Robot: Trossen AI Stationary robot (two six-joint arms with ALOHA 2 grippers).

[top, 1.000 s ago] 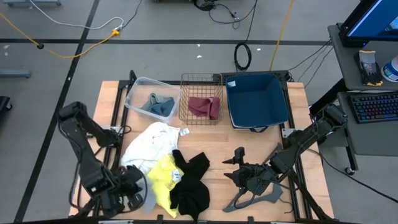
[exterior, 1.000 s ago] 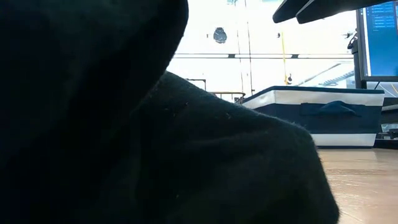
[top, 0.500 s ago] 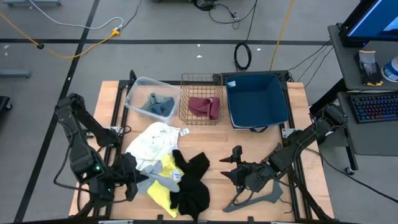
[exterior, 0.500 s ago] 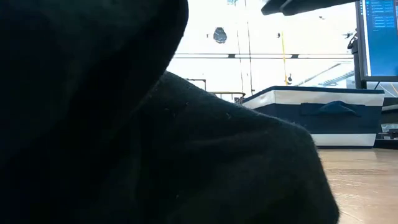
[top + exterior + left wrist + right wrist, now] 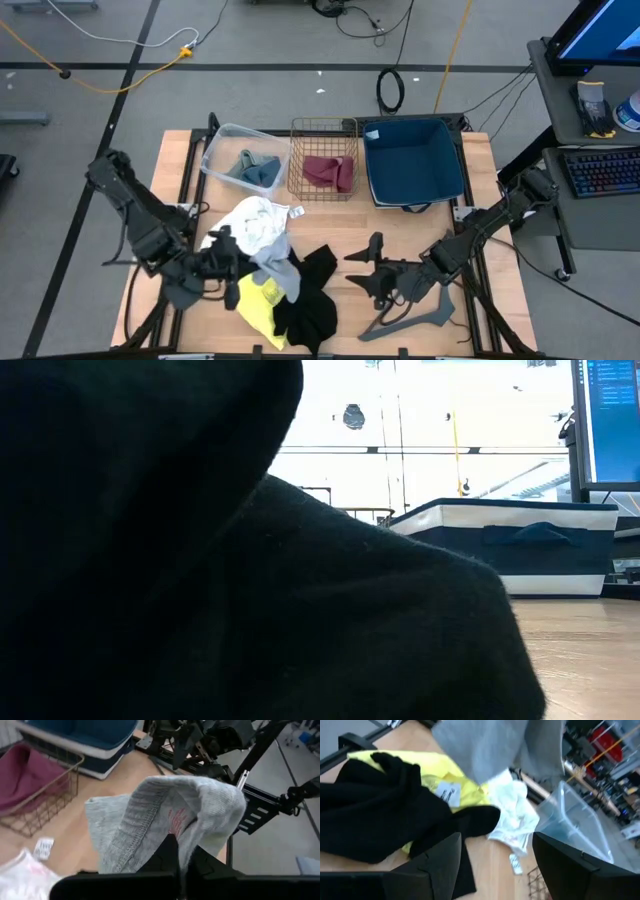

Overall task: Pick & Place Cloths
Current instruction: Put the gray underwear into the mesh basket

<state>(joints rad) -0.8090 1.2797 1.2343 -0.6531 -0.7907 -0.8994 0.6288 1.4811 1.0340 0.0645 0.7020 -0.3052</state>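
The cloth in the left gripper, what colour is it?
Grey cloth, with reddish marks inside; the left wrist view shows it best.

low view mostly blocked by black cloth [image 5: 200, 560], yellow cloth [image 5: 258, 303] partly under black and grey cloth [image 5: 275, 268], hanger [image 5: 415, 318] partly under right arm

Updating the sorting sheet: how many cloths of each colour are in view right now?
White cloth: 1
Yellow cloth: 1
Black cloth: I cannot tell whether 1 or 2; counted as 1
Grey cloth: 1
Maroon cloth: 1
Teal-blue cloth: 1
Total: 6
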